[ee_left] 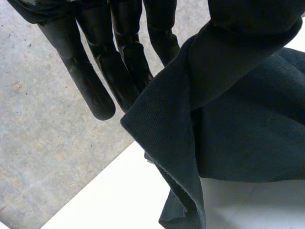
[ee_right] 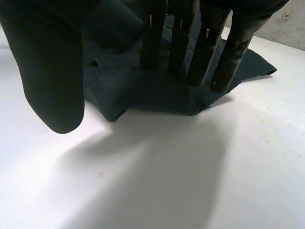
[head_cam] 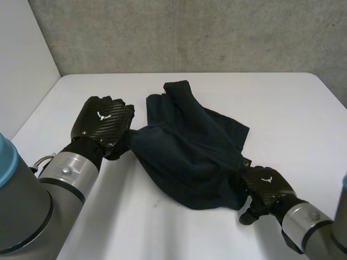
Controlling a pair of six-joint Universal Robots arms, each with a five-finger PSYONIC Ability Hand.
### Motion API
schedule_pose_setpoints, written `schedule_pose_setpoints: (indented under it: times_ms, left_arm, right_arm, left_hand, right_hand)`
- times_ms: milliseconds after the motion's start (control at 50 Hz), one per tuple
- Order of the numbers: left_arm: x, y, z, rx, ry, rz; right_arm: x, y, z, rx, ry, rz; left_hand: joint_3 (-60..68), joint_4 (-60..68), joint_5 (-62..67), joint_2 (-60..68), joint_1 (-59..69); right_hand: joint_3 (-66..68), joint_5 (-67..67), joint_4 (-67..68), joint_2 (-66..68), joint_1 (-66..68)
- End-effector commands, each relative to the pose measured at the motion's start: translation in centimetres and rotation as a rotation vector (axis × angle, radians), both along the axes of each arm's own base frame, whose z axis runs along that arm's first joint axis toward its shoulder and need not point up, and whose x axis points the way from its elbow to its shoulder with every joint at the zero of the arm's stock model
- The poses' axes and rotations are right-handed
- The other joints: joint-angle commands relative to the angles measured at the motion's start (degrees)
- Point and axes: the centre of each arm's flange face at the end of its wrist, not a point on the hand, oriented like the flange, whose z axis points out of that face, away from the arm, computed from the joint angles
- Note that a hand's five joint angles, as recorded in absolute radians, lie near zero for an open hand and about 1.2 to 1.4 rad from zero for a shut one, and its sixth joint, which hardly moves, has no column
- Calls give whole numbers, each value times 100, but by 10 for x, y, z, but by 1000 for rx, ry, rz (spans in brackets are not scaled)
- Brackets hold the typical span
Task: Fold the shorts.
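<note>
only the left side of the shorts (head_cam: 190, 157) on the worktop (head_cam: 282, 108) is taken: left robot hand (head_cam: 103, 122) pinches one edge between thumb and fingers (ee_left: 90, 81), right robot hand (head_cam: 267, 187) lays straight, parted fingers (ee_right: 202, 52) on the opposite edge.

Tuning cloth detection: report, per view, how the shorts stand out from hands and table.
Head view: evenly lit, dark shorts clear against the white table. Left wrist view: the left hand, pinching the shorts, nearly merges with them. Right wrist view: the right hand, fingers straight on the shorts, blends in.
</note>
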Motion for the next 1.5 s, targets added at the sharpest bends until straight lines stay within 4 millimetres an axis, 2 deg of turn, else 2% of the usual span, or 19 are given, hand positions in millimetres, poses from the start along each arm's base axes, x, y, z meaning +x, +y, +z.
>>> schedule_pose_setpoints:
  times_ms: [20, 380, 480, 600, 620, 700, 720, 780, 800, 880, 960, 1020, 1080, 1180, 1220, 1340, 1440, 1480, 1500]
  left_arm:
    - [0, -1, -1, 2, -1, 2]
    - [0, -2, -4, 11, -7, 5]
    - [0, -2, -3, 9, -6, 4]
    - [0, -2, 6, -12, 6, 7]
    - [1, -2, 10, -21, 12, 10]
    - [12, 5, 49, -115, 56, 26]
    - [15, 8, 56, -127, 63, 29]
    - [28, 16, 86, -173, 89, 49]
    - [33, 22, 102, -200, 108, 56]
    - [45, 41, 139, -282, 162, 58]
    - [51, 48, 151, -322, 185, 64]
    - [49, 44, 144, -300, 171, 64]
    - [41, 31, 120, -221, 122, 64]
    - [20, -5, 68, -73, 25, 60]
    - [12, -19, 53, -46, 7, 60]
    - [-22, -83, 6, -41, -21, 67]
    - [-42, -132, 12, -196, -61, 85]
    - [-48, -145, 26, -284, -59, 97]
    - [-53, -156, 49, -396, -30, 114]
  right_arm:
    - [18, -5, -12, -48, 39, -4]
    - [44, -22, -20, -55, 27, 22]
    - [48, -33, -15, -60, -18, -2]
    - [50, -42, 7, -85, -56, -15]
    - [50, -43, 14, -97, -55, -14]
    - [39, -56, 86, -272, -50, -17]
    - [26, -62, 116, -346, -3, -36]
    - [10, -62, 151, -417, 103, -21]
    - [3, -62, 172, -472, 177, -2]
    - [-1, -53, 219, -588, 275, 22]
    - [-2, -41, 247, -625, 266, 26]
    - [-2, -40, 248, -596, 284, 35]
    - [3, -45, 236, -555, 299, 57]
    - [27, -70, 176, -377, 343, 142]
    - [31, -77, 162, -343, 355, 146]
    - [45, -129, 117, -367, 408, 46]
    - [70, -163, 127, -582, 346, -38]
    - [78, -180, 147, -734, 277, -84]
    - [81, -184, 157, -793, 246, -96]
  left_hand:
    - [1157, 1127, 1271, 1131, 1413]
    - [1157, 1127, 1271, 1131, 1413]
    - [1157, 1127, 1271, 1131, 1413]
    - [1157, 1127, 1271, 1131, 1413]
    - [1157, 1127, 1271, 1131, 1413]
    - [1157, 1127, 1271, 1131, 1413]
    - [1157, 1127, 1271, 1131, 1413]
    - [1157, 1127, 1271, 1131, 1413]
    - [1157, 1127, 1271, 1131, 1413]
    - [1157, 1127, 1271, 1131, 1413]
    - [1157, 1127, 1271, 1131, 1413]
    - [1157, 1127, 1271, 1131, 1413]
    - [1157, 1127, 1271, 1131, 1413]
    - [1157, 1127, 1271, 1131, 1413]
    - [1157, 1127, 1271, 1131, 1413]
    - [1157, 1127, 1271, 1131, 1413]
    - [1157, 1127, 1271, 1131, 1413]
    - [1157, 1127, 1271, 1131, 1413]
    - [1157, 1127, 1271, 1131, 1413]
  right_hand:
    - [78, 75, 79, 39, 367]
    - [597, 595, 599, 558, 886]
    - [5160, 5158, 5162, 5121, 5450]
    - [5168, 5166, 5170, 5129, 5458]
    - [5168, 5166, 5170, 5129, 5458]
    - [5168, 5166, 5170, 5129, 5458]
    - [5168, 5166, 5170, 5129, 5458]
    - [5168, 5166, 5170, 5129, 5458]
    - [5168, 5166, 5170, 5129, 5458]
    - [5168, 5166, 5170, 5129, 5458]
    - [5168, 5166, 5170, 5129, 5458]
    - [5168, 5166, 5170, 5129, 5458]
    - [5168, 5166, 5170, 5129, 5458]
    - [5168, 5166, 5170, 5129, 5458]
    - [5168, 5166, 5170, 5129, 5458]
    - [5168, 5166, 5170, 5129, 5458]
    - [5168, 5166, 5170, 5129, 5458]
    - [5168, 5166, 5170, 5129, 5458]
    - [5168, 5166, 5170, 5129, 5458]
